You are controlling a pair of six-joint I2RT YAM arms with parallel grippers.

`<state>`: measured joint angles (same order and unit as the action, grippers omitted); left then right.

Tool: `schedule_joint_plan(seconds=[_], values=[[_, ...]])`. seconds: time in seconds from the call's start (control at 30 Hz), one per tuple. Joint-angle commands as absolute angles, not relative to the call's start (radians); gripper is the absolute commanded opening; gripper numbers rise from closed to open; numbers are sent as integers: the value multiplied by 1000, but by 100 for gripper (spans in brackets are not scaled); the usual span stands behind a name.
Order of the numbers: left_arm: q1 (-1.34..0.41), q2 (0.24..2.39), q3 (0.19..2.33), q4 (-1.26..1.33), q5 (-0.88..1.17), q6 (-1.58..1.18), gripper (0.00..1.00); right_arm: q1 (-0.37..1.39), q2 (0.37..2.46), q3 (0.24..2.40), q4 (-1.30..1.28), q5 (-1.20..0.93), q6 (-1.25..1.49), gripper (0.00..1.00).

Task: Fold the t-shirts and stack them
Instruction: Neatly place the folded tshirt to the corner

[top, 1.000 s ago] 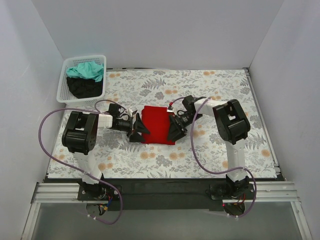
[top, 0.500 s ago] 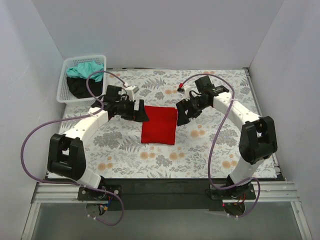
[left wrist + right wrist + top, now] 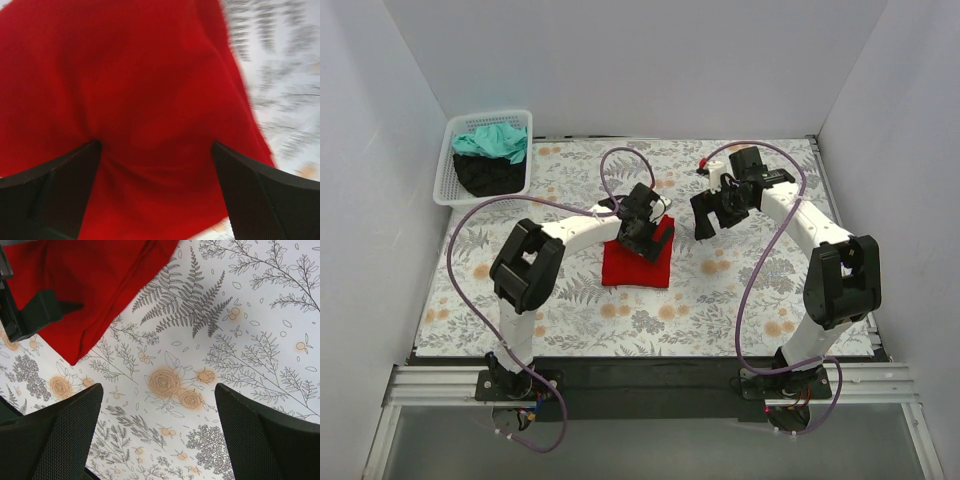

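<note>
A bright red t-shirt [image 3: 633,266], folded into a rectangle, lies on the floral table cover mid-table. My left gripper [image 3: 646,236] is over its far right part, jaws wide apart and low over the cloth. In the left wrist view the red t-shirt [image 3: 150,90] fills the frame between the spread left gripper [image 3: 155,146]. My right gripper [image 3: 705,218] is open and empty, to the right of the shirt above the table. The right wrist view shows the open right gripper [image 3: 158,388] over bare floral cover and the red t-shirt [image 3: 95,280] at the upper left.
A white lattice basket [image 3: 442,188] stands at the far left corner, holding a teal t-shirt [image 3: 492,140] on a black t-shirt [image 3: 488,176]. White walls enclose the table on three sides. The floral cover [image 3: 770,290] spreads right of and in front of the red shirt.
My left gripper swung from the shirt's left side onto its far right part. My right gripper drew back to the right and farther from the shirt. The shirt stays folded.
</note>
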<state>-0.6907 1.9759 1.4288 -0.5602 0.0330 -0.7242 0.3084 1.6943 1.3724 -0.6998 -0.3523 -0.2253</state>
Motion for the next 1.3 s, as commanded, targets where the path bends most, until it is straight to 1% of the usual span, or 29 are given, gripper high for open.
schedule_joint_plan(seconds=[0.0,0.07,0.13,0.23,0.27,0.33,0.47,0.6,0.67,0.7,0.73,0.93,1.07,1.2,1.27], values=[[-675,2037,1437,-638,-106,-697,94,299,1654,1355,-690,-351,-241,98],[-646,2054,1398,-672,-104,-678,94,292,1649,1350,-692,-357,-245,98],[-597,2036,1315,-690,-97,-641,93,288,1644,1347,-690,-353,-256,98],[-517,1970,1206,-741,-17,-594,89,281,1643,1353,-692,-351,-264,98],[-453,1953,1177,-753,-2,-553,89,279,1644,1359,-693,-353,-267,98],[-395,1898,1102,-782,30,-506,89,279,1644,1370,-695,-348,-275,98],[-229,1787,984,-828,83,-345,89,275,1641,1387,-696,-321,-284,98],[-114,1692,844,-836,69,-155,90,272,1635,1388,-704,-307,-294,98],[-20,1661,784,-821,54,-91,90,270,1634,1391,-707,-301,-298,98],[4,1657,775,-822,57,-18,90,270,1634,1393,-709,-299,-302,98],[94,1652,764,-810,54,15,90,268,1632,1393,-710,-298,-302,98],[286,1723,813,-810,45,181,89,268,1644,1402,-716,-293,-307,98],[363,1756,825,-792,23,276,89,267,1646,1408,-722,-288,-308,98],[382,1746,837,-801,20,333,89,267,1649,1417,-727,-290,-310,98],[380,1741,886,-828,47,325,89,268,1652,1431,-733,-294,-308,98]])
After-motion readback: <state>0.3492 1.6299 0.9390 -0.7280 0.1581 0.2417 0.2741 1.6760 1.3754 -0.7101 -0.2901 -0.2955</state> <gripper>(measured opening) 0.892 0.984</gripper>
